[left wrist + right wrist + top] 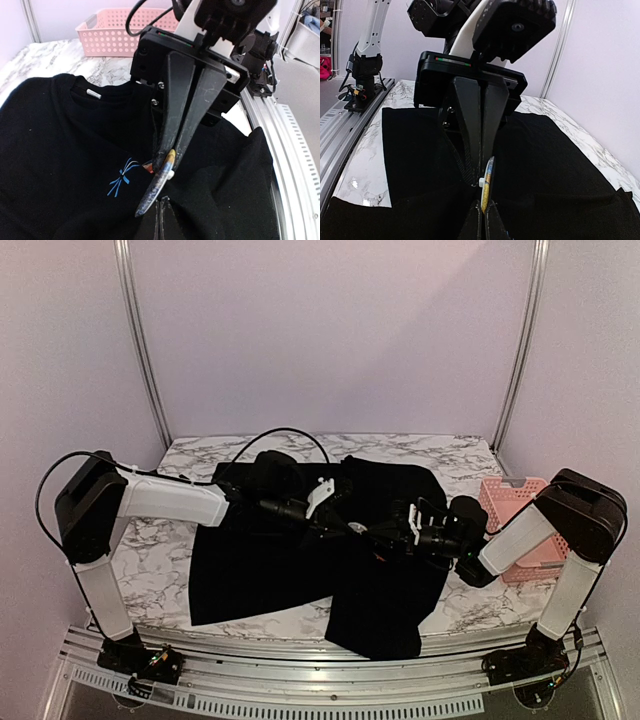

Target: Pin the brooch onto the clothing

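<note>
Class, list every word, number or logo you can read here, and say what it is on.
No legible words or numbers.
White neck label on the black T-shirt: too small to read.
Light-blue starburst mark on its front: a sign, no letters.

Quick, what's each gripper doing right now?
Left gripper: closed, tips at the brooch, hold unclear.
Right gripper: closed on the brooch.

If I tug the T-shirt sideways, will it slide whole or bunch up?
Likely bunches: the T-shirt lies limp, with folds beside the starburst mark. The part draped over the table edge could slip off. The soft cloth probably gives the brooch little backing.
</note>
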Tool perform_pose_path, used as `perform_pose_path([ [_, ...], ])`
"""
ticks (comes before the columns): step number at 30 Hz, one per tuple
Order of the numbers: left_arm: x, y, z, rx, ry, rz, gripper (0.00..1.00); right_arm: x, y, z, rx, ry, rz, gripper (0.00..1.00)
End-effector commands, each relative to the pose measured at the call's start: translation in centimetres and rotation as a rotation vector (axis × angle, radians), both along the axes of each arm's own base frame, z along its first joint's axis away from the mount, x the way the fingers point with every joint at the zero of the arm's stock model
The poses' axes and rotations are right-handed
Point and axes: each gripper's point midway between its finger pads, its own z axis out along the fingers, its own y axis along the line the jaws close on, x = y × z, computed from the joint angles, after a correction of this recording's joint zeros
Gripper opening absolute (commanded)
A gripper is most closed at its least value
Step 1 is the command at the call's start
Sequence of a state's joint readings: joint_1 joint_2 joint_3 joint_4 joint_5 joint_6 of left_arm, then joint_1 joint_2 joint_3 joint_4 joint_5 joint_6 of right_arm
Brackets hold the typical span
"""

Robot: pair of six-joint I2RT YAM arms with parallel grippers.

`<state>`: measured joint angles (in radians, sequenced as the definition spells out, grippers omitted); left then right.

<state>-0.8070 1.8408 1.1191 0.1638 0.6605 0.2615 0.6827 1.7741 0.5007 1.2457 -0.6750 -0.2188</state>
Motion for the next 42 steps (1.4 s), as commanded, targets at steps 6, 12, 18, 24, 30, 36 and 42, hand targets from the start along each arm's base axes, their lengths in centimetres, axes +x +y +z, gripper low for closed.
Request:
perform_pose_path([
  [6,2.3,0.1,-2.0,0.048,-0.252,0.082,0.00,-3.7,1.4,1.8,0.048,-0.013,0.216,0.00],
  [12,3.0,0.8,-0.7,0.037,-0.221,0.114,0.04,-3.2,0.8,1.2,0.041,0.023,0.187,0.00],
  [18,2.7,1.8,0.1,0.077,-0.210,0.096,0.32,-2.8,0.4,0.7,0.037,0.045,0.186,0.00],
  [24,2.1,3.1,0.6,0.135,-0.227,0.059,0.35,-2.5,0.3,-0.2,0.014,0.057,0.169,0.00],
  [30,0.1,3.9,0.9,0.181,-0.237,-0.051,0.47,-2.6,0.4,0.1,0.017,0.053,0.185,0.00],
  [36,-1.1,4.1,1.8,0.180,-0.238,-0.141,0.65,-2.7,0.4,0.6,0.018,0.051,0.202,0.00],
  [42,-2.4,2.8,3.0,0.084,-0.183,-0.187,0.51,-2.7,0.4,1.2,0.023,0.057,0.211,0.00],
])
